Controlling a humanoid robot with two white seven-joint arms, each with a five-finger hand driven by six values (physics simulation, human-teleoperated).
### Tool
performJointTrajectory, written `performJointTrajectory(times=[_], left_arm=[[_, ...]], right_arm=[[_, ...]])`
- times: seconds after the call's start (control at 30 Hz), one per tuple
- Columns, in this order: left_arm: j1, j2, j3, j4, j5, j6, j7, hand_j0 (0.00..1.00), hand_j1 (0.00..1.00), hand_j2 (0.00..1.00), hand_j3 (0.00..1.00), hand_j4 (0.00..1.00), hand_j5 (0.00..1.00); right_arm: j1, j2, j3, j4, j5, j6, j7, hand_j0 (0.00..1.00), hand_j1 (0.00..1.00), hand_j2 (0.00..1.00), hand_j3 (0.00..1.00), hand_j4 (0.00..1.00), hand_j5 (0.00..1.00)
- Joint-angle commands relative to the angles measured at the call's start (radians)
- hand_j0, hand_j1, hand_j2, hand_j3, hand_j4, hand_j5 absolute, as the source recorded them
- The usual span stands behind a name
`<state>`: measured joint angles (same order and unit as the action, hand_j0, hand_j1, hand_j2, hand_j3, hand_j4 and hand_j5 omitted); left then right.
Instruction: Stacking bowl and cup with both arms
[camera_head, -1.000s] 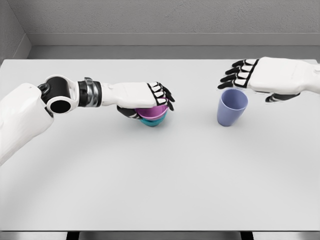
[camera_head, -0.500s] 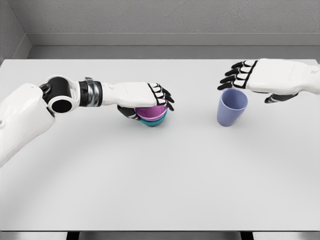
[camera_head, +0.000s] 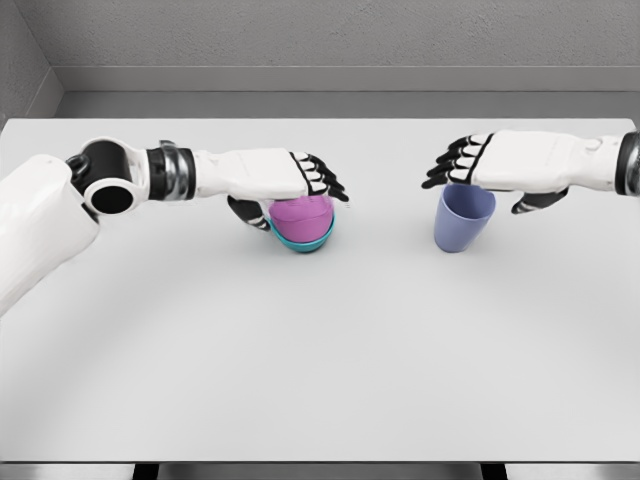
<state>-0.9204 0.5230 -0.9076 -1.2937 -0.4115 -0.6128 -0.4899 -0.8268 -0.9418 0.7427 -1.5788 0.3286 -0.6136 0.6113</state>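
In the upper middle of the frame, the left hand is open over the pink bowl nested in the teal bowl on the bench. At upper right, the right hand is hovering, fingers spread, over the blue cup, which looks light, stiff and smooth, so gripping around its wall seems best.

Head view. On the white table you see a magenta bowl nested in a teal bowl, left of centre. Your left hand lies over the magenta bowl, fingers extended across its rim and thumb down at its left side (whether it touches there cannot be told). To the right, well apart, a periwinkle cup stands upright and empty. Your right hand hovers just above its rim, fingers spread leftward.
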Motion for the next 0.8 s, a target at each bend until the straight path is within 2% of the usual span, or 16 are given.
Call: performJointTrajectory(times=[0.0, 0.07, 0.13, 0.37, 0.53, 0.77], left_arm=[[0.000, 0.067, 0.001, -0.004, 0.068, 0.002, 0.002, 1.00, 1.00, 1.00, 1.00, 1.00, 1.00], [-0.003, 0.133, 0.006, -0.006, 0.128, 0.002, 0.004, 1.00, 1.00, 1.00, 1.00, 1.00, 1.00], [-0.006, 0.166, 0.019, -0.004, 0.129, 0.002, 0.004, 1.00, 1.00, 1.00, 1.00, 1.00, 1.00], [0.002, 0.184, 0.021, 0.020, 0.128, 0.002, 0.004, 1.00, 1.00, 1.00, 1.00, 1.00, 1.00], [0.005, 0.183, 0.019, 0.033, 0.126, 0.002, 0.004, 1.00, 1.00, 1.00, 1.00, 1.00, 1.00], [0.006, 0.184, 0.021, 0.036, 0.126, 0.002, 0.002, 1.00, 1.00, 1.00, 1.00, 1.00, 1.00]], right_arm=[[0.000, 0.005, 0.009, 0.006, -0.002, 0.003, 0.000, 1.00, 1.00, 1.00, 1.00, 1.00, 1.00], [0.000, 0.005, 0.023, 0.006, -0.002, 0.003, 0.000, 1.00, 1.00, 1.00, 1.00, 1.00, 1.00], [0.000, 0.005, 0.029, 0.014, 0.000, 0.003, 0.000, 1.00, 1.00, 1.00, 1.00, 1.00, 1.00], [-0.002, 0.021, 0.030, 0.042, 0.006, 0.003, 0.000, 1.00, 1.00, 1.00, 1.00, 1.00, 1.00], [-0.023, 0.063, 0.060, 0.085, 0.027, 0.003, 0.000, 1.00, 1.00, 1.00, 1.00, 1.00, 1.00], [-0.029, 0.077, 0.079, 0.095, 0.033, 0.003, 0.000, 1.00, 1.00, 1.00, 1.00, 1.00, 1.00]])
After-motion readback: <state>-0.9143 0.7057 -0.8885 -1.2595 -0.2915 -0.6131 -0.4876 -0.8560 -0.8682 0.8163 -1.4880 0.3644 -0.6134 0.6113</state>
